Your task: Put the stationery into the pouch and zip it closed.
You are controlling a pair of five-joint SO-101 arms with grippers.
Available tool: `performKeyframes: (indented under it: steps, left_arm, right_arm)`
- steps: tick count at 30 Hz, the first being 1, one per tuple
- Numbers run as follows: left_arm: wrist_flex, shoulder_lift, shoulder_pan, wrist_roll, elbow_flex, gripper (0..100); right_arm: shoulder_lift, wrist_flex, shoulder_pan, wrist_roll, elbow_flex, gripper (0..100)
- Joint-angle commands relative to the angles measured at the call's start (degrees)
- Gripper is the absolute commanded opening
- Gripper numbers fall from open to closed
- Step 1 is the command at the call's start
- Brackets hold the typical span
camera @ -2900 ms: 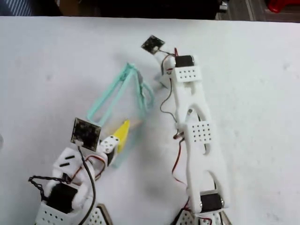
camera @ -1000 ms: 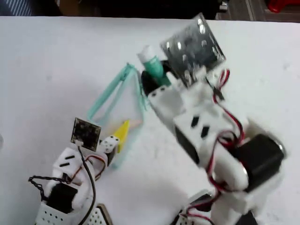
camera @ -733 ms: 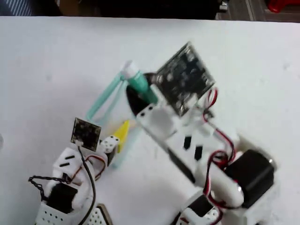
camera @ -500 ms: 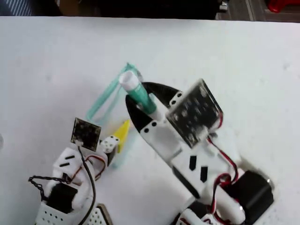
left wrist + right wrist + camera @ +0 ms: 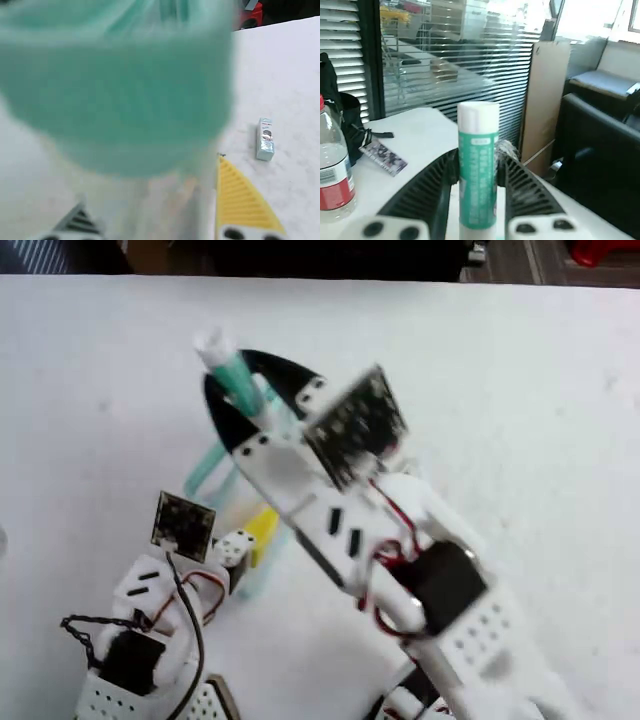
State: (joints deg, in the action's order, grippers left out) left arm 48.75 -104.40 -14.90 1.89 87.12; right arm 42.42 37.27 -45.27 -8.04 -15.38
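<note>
A green-and-white glue stick [image 5: 228,368] stands upright between the black fingers of my right gripper [image 5: 230,375], which is shut on it in the air above the pouch's far end. The wrist view shows the same glue stick [image 5: 478,165] in my right gripper [image 5: 478,162]. The clear pouch with teal edging [image 5: 210,478] lies on the white table [image 5: 90,390], partly hidden under the right arm. My left gripper [image 5: 258,532] is at the pouch's near edge, shut on it, yellow finger [image 5: 240,202] showing. The teal pouch [image 5: 115,95] looms blurred up close.
A small silver-teal box [image 5: 265,139] lies on the table beyond the left gripper. The right arm [image 5: 400,570] slants across the middle of the table. A water bottle [image 5: 332,165] and a card [image 5: 382,156] sit on a surface behind the raised gripper.
The right arm rose from the table beside the pouch with the glue stick and swung it leftward over the pouch to its far left end. The left arm stayed put.
</note>
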Motion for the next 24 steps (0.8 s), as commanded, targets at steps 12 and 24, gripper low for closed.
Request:
performKeyframes:
  steps: [12, 24]
  left_arm:
    - [-1.23, -0.57, 0.22, -0.26, -0.79, 23]
    - [-1.23, -0.57, 0.31, -0.26, -0.79, 23]
  right_arm:
    - [-5.41, -6.99, -1.01, 1.23, -7.03, 1.6]
    - [-0.48, -7.6, -1.27, 1.23, -15.47, 1.6]
